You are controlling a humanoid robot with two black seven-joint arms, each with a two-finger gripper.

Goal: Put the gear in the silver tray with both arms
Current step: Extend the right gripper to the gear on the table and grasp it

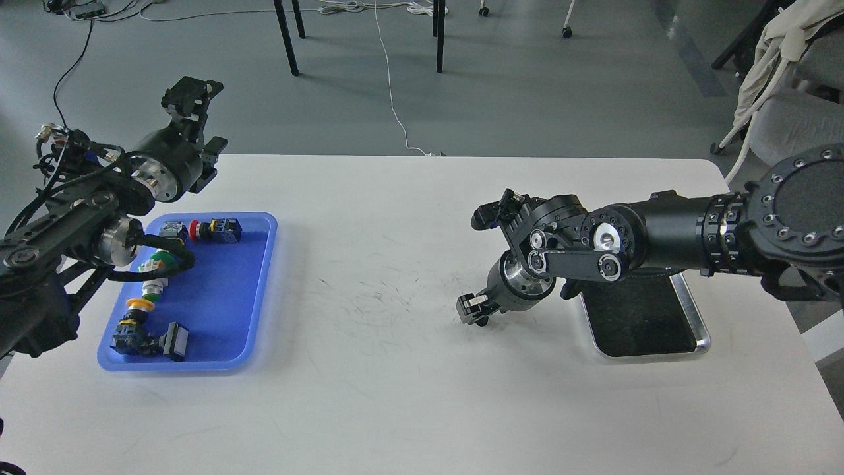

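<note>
The silver tray point(695, 330) sits at the table's point(395, 396) right side, its far end hidden under the right arm point(672, 231). The right gripper point(473, 310) hangs low just left of it over bare tabletop, too small and dark to tell its opening. The left gripper point(194, 119) is raised beyond the blue tray point(260, 290) of switches point(214, 229), fingers apart and holding nothing.

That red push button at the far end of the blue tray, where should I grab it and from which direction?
Grip the red push button across its dark middle body, coming straight down. It lies on its side along the far wall of the blue tray, red cap pointing left, so jaws closing front-to-back probably clear its neighbours. The left gripper is nearest.
</note>
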